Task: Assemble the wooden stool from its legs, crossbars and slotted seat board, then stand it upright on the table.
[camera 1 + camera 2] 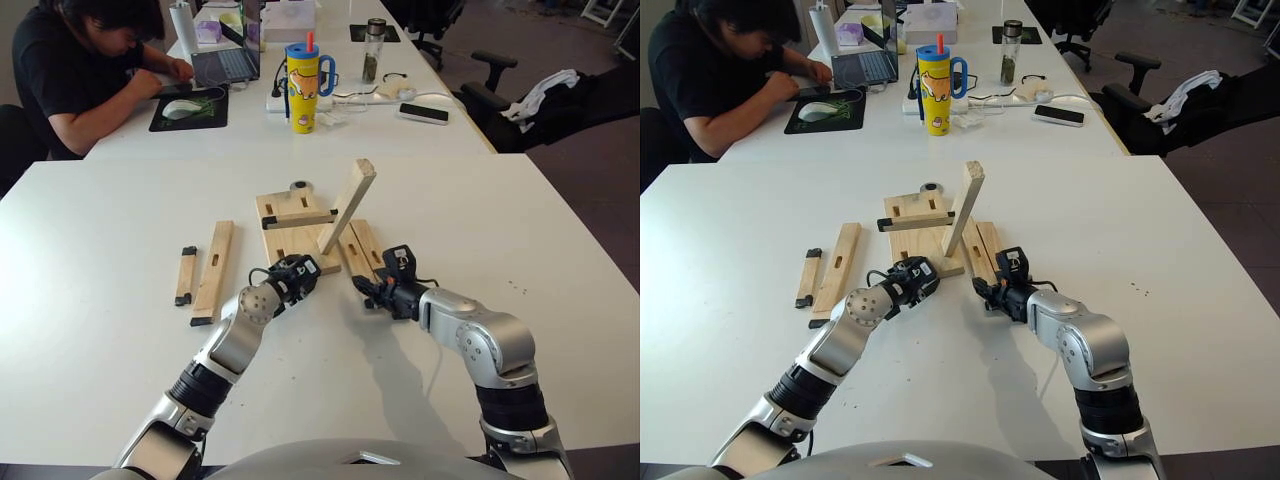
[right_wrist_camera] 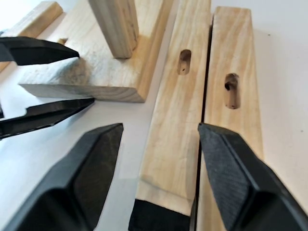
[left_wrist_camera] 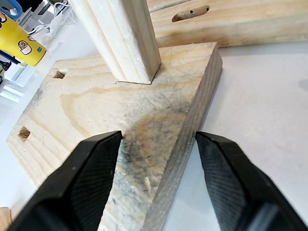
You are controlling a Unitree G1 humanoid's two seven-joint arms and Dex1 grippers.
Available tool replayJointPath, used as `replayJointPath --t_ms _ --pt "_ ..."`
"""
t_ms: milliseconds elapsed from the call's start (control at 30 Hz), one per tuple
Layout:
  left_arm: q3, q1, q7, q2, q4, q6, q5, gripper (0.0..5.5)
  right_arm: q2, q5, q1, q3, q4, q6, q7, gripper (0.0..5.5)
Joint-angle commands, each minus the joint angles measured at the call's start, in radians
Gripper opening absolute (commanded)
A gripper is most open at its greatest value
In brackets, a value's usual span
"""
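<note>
The slotted seat board point(image 1: 285, 240) lies flat mid-table. One wooden leg point(image 1: 349, 205) stands tilted in it, and a crossbar point(image 1: 300, 218) juts out from the leg above the board. Two more legs point(image 1: 364, 250) lie side by side just right of the board. Another leg point(image 1: 213, 268) and a short crossbar point(image 1: 186, 274) lie to the left. My left gripper point(image 3: 159, 144) is open, and its fingers point(image 3: 91, 168) straddle the board's near corner. My right gripper point(image 2: 161, 139) is open over the near end of the lying leg point(image 2: 173, 115) closest to the board.
A small grey round object point(image 1: 300, 186) sits just behind the board. On the far table stand a yellow cup point(image 1: 305, 85), a phone point(image 1: 423, 113) and a laptop point(image 1: 225, 62), with a person seated there. A wide stretch of white table point(image 1: 560, 250) is bare at the right.
</note>
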Motion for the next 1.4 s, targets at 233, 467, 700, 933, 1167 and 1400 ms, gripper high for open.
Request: replayJointPath --t_ms 233,467,700,933,1167,1400 --pt "-0.017 0.058 -0.03 0.034 0.11 0.091 0.004 2.84 0.033 -0.07 -0.038 0.069 0.057 0.048 -0.023 2.9" --pt "-0.025 0.051 -0.035 0.027 0.115 0.089 0.0 2.84 0.054 -0.169 -0.073 0.133 0.075 0.122 -0.093 2.9" --pt "-0.027 0.044 -0.04 0.003 0.106 0.111 -0.015 2.84 0.097 -0.207 -0.116 0.092 0.123 0.108 -0.103 2.9" --pt "-0.034 0.046 -0.053 -0.025 0.078 0.141 -0.036 2.84 0.126 -0.224 -0.136 0.08 0.174 0.08 -0.085 2.49" --pt "-0.023 0.039 -0.056 0.001 0.062 0.106 -0.039 2.84 0.199 -0.214 -0.154 -0.042 0.12 -0.037 -0.103 2.09" --pt "-0.011 0.03 -0.087 0.019 0.019 0.065 -0.072 2.84 0.207 -0.222 -0.187 -0.152 0.084 -0.287 -0.1 2.09"
